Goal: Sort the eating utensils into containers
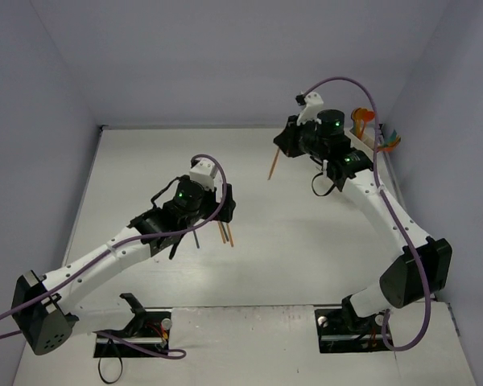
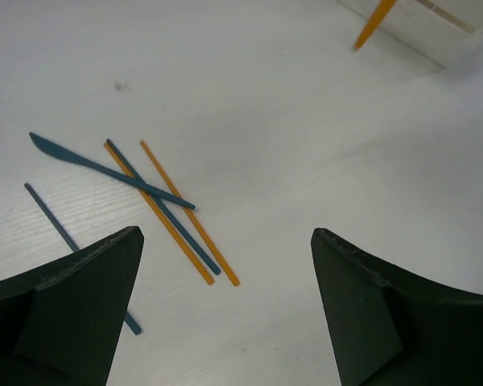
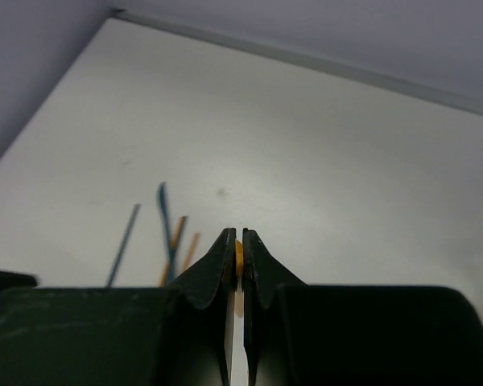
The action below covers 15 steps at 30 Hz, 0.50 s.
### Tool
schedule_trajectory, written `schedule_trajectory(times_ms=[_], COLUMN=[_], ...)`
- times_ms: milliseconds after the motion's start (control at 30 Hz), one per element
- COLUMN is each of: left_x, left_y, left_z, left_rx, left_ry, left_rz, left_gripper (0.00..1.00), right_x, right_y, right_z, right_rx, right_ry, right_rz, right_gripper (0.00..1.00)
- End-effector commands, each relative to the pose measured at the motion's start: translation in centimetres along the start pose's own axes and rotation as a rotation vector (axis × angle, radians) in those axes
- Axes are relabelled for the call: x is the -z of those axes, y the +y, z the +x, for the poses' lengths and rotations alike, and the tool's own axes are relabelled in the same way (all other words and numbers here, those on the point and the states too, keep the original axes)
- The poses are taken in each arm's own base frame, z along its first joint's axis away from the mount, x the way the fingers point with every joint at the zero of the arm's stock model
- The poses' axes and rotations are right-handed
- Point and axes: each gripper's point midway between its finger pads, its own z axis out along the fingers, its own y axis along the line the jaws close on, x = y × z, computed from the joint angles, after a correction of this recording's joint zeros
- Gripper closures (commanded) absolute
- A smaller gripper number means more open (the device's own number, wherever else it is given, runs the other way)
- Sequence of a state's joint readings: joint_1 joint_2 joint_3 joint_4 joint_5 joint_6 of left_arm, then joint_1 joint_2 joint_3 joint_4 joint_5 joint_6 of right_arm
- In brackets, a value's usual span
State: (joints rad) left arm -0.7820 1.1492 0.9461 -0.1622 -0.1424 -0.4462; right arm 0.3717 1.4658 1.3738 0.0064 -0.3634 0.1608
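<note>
In far bins (image 1: 377,143), seemingly utensils (image 1: 362,117)

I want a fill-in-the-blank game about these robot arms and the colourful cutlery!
1. The right gripper is shut on an ____ utensil.
2. The left gripper is ____ and holds nothing.
3. The loose utensils lie flat just below the ____ arm's fingers.
Missing words: orange; open; left.
</note>
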Motion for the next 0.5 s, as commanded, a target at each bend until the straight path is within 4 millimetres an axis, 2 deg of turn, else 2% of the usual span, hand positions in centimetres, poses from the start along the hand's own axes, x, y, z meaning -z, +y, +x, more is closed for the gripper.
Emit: schedule_trajectory(times_ms=[0, 67, 200, 467], left_x=[0.0, -0.2, -0.1, 0.6], left_y=[2.9, 3.7, 5.3, 6.8], left_z=[1.3, 2.4, 4.0, 5.2], left_rx=[0.151, 0.221, 0.276, 0.291], left_ry=[0.020, 0.047, 0.092, 0.128], left_rz=[-0.128, -0.156, -0.201, -0.233], left_gripper=[0.17, 0.17, 0.17, 0.17], right_x=[3.0, 3.2, 3.0, 2.7], right_y=[-5.5, -9.0, -12.4, -16.3], right_z=[-7.1, -7.5, -7.8, -7.1], right_rx=[0.226, 0.284, 0.334, 0.361], right_ry=[-0.174, -0.160, -0.134, -0.083], right_rz=[0.255, 0.371, 0.454, 0.529], right_gripper=[1.00, 1.00, 1.00, 1.00])
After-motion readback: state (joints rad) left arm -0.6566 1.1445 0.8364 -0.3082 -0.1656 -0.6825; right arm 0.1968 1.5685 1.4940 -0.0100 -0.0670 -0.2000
